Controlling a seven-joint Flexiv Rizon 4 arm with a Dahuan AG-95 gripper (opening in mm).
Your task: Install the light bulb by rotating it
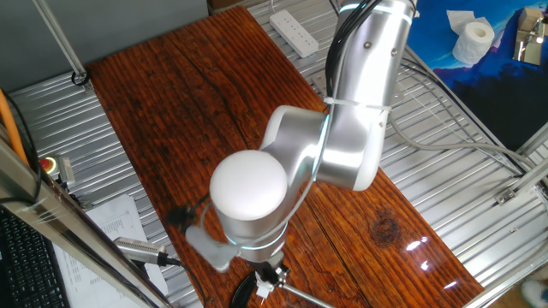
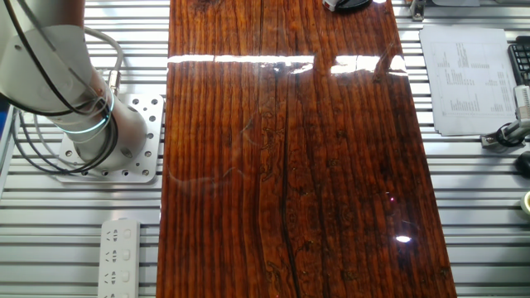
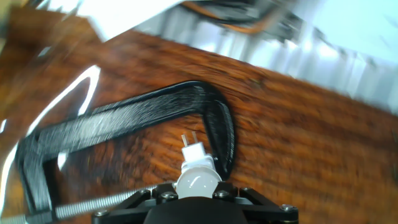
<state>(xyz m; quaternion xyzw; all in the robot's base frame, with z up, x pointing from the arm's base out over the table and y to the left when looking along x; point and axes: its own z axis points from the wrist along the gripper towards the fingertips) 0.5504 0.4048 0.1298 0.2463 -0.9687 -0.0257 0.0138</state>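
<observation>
Closest in the hand view, the hand (image 3: 198,194) is closing its two black fingers (image 3: 163,194) around the light bulb (image 3: 198,179), gripping its white frosted dome at the bottom edge of the picture. The bulb's pale base is pointing away from the camera, with two small metal pins sticking out of its tip. Just beyond the pins, a black C-shaped clamp (image 3: 124,118) is lying on the counter (image 3: 298,143); its threaded screw is running along the lower left, beside the fingers. The picture is blurring, so I cannot tell whether the bulb is touching the clamp.

From one fixed view, the silver arm (image 1: 342,128) is leaning down over the near end of the reddish wooden counter, its big white joint cap (image 1: 248,186) facing the camera and partly hiding the hand.

Farther off, a white power strip (image 1: 294,32) is lying on the metal slats beside the counter's right long edge, and a toilet paper roll (image 1: 473,41) is sitting on a blue surface.
</observation>
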